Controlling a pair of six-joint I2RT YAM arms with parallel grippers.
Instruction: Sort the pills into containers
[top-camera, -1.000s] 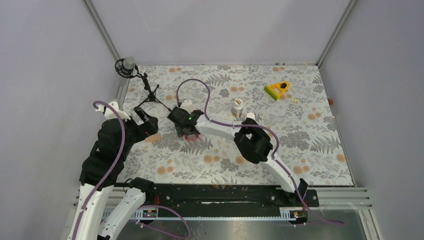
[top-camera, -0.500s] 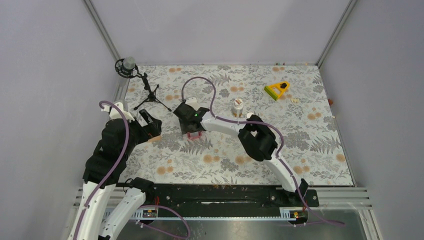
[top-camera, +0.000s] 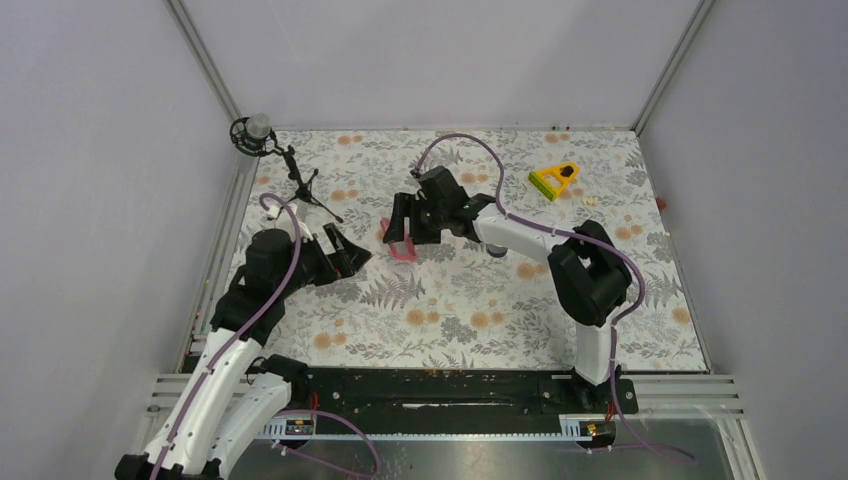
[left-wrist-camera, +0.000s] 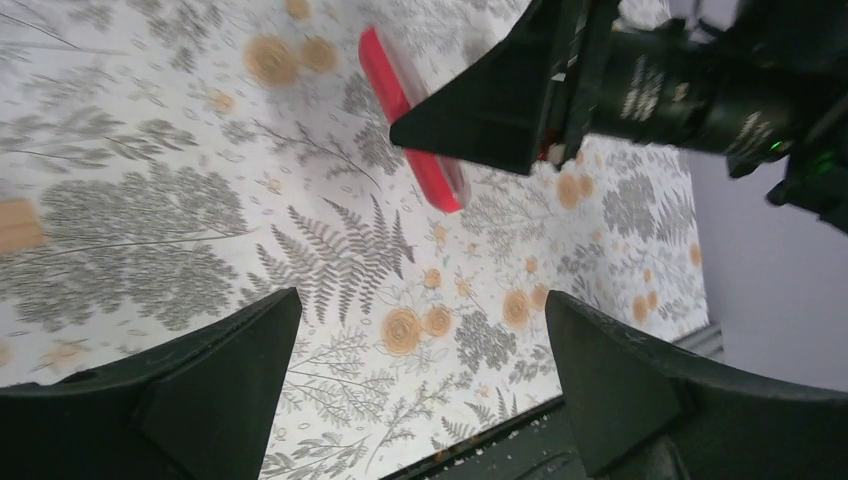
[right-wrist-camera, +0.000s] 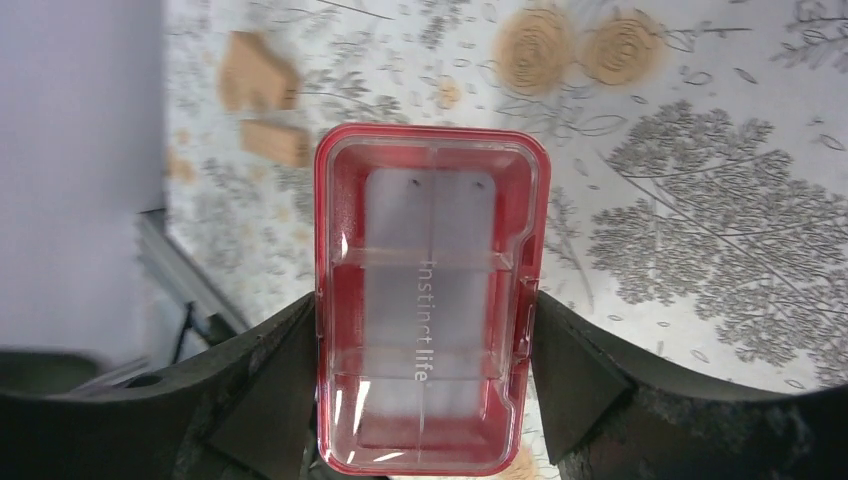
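The surface (top-camera: 640, 290) is covered in a print of grey ferns and orange flowers. A yellow wedge-shaped tool (top-camera: 553, 181) lies well to the right of the right gripper (top-camera: 402, 238). A black tripod (top-camera: 300, 190) stands behind the left gripper (top-camera: 345, 255). Two tan blocks (right-wrist-camera: 255, 70) lie beyond the right gripper's fingertips.

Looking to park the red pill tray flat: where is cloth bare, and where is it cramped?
Bare: near-centre cloth between the left gripper, the right arm's elbow and the front rail; the right side, nearer than the yellow wedge tool. Cramped: where the right gripper holds the pill tray by the left gripper; the microphone tripod's corner.
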